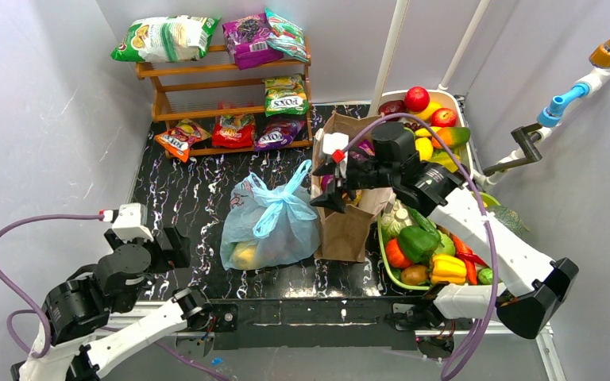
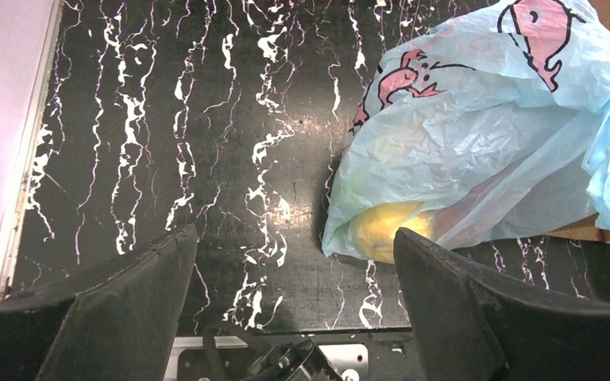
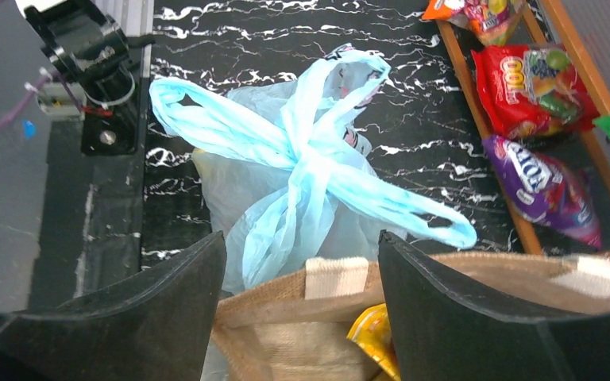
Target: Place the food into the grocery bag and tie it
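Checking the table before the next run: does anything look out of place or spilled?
Only the orange snack packet: it lies tilted at the wooden shelf's bottom left corner, partly out on the table, unlike the other packets. The grocery bag is knotted, with nothing loose around it.

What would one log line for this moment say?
blue bag: handles knotted, yellow fruit inside | left hand: open, empty, clear of bag | right hand: open, empty, above brown bag
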Action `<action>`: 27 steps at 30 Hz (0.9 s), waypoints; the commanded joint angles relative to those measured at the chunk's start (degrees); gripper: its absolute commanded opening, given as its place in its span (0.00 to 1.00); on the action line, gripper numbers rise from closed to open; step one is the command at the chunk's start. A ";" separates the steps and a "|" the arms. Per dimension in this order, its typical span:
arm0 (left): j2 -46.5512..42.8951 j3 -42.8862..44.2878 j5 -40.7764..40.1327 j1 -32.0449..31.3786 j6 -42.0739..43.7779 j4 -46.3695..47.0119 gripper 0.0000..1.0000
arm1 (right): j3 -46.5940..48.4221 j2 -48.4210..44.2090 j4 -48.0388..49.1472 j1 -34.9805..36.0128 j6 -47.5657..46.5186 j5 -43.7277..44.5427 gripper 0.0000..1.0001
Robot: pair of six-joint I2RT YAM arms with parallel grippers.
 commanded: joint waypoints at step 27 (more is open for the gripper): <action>-3.41 -11.57 -9.05 -0.23 6.97 13.88 0.96 | 9.11 19.40 0.34 10.02 -25.22 8.09 0.83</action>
